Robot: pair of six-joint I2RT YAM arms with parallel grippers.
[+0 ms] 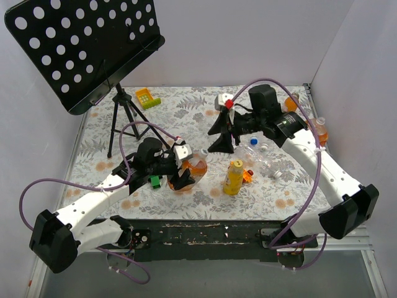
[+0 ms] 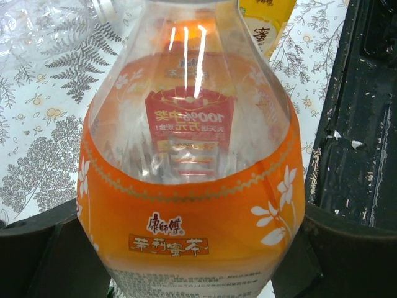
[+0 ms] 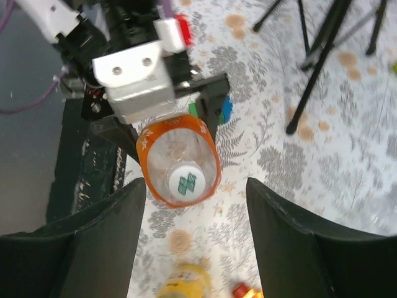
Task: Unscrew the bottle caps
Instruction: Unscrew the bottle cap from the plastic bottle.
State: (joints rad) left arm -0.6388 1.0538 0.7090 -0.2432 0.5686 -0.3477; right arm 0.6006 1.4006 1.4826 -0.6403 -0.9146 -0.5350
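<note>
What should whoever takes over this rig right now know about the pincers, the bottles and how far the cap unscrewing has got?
Left pincer: shut around the orange bottle.
Right pincer: open, above that bottle's white cap, not touching it.
Yellow bottle: stands mid-table, yellow cap on.
Clear bottles: lie to its right.
Done: no cap visibly off; whether the white one is loosened cannot be told.
Left: all the caps, white one first.

arms (image 1: 93,198) 2 | bottles (image 1: 234,178) 6+ | music stand (image 1: 80,46) 1 | toy car (image 1: 249,176) 1
</note>
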